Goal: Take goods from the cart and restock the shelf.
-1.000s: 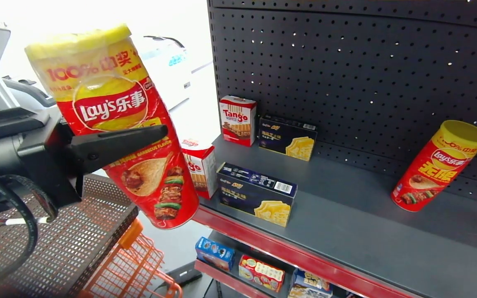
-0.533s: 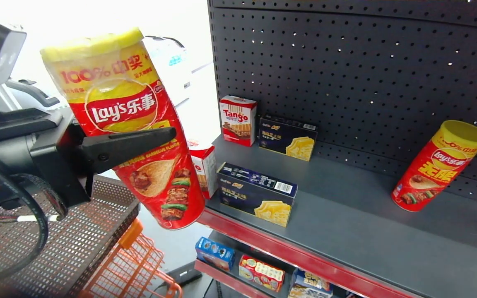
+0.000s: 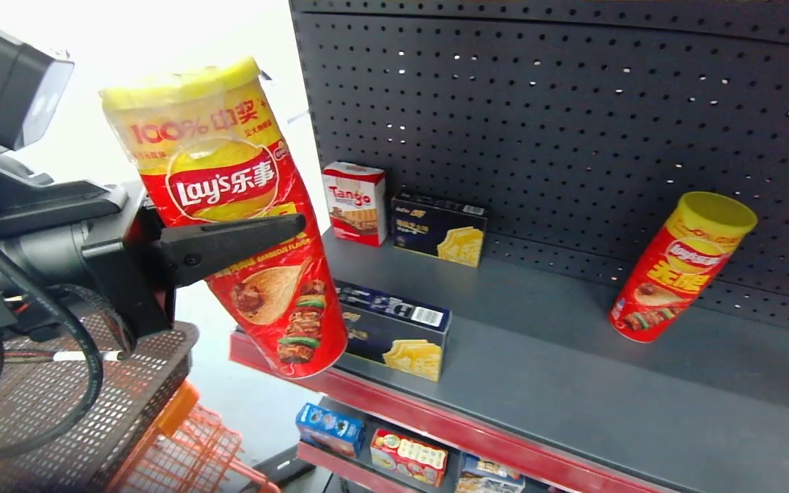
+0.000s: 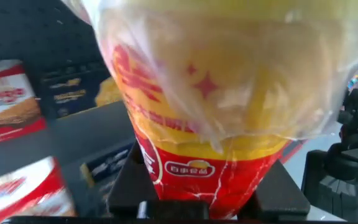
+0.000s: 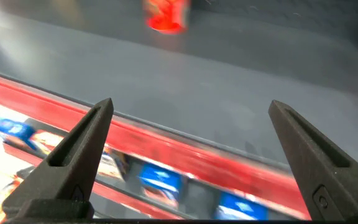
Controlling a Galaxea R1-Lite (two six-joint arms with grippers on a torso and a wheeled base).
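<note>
My left gripper [image 3: 278, 229] is clenched on the chip canister [image 3: 230, 205], grasping it at mid-body, with one black finger [image 3: 230, 241] lying across the printed front. The canister hangs in the air at 9 o'clock of the head view, yellow lid up and base tipped toward 5 o'clock. Its base overlaps the red front strip [image 3: 435, 421] of the shelf; I cannot tell whether they touch. In the left wrist view the canister [image 4: 210, 124] sits between the gripper's two dark fingers.

The shelf board [image 3: 545, 370] is flat matte grey, backed by a black pegboard [image 3: 572, 123] with small holes. At 3 o'clock a second canister [image 3: 682, 267] stands near the pegboard, well apart from the other goods. At 12 o'clock a red-and-white wafer box [image 3: 355, 203] stands at the back, with a dark blue box [image 3: 439, 228] just beside it on its 3 o'clock side. A front blue box [image 3: 394, 332] lies at the board's edge, partly behind the held canister's base. At 6 o'clock a lower shelf carries small packs [image 3: 408, 455]. At 7 o'clock sit a perforated metal tray [image 3: 93, 411] and the orange cart basket [image 3: 196, 452] below it. Toward 11 o'clock, past the shelf's end, the room is washed out in bright white light.

My right gripper [image 5: 191, 104] is released, fingers spread wide with nothing between them, over the grey board [image 5: 197, 68] and its red strip [image 5: 197, 146]. Blue packs [image 5: 160, 180] show beneath.
</note>
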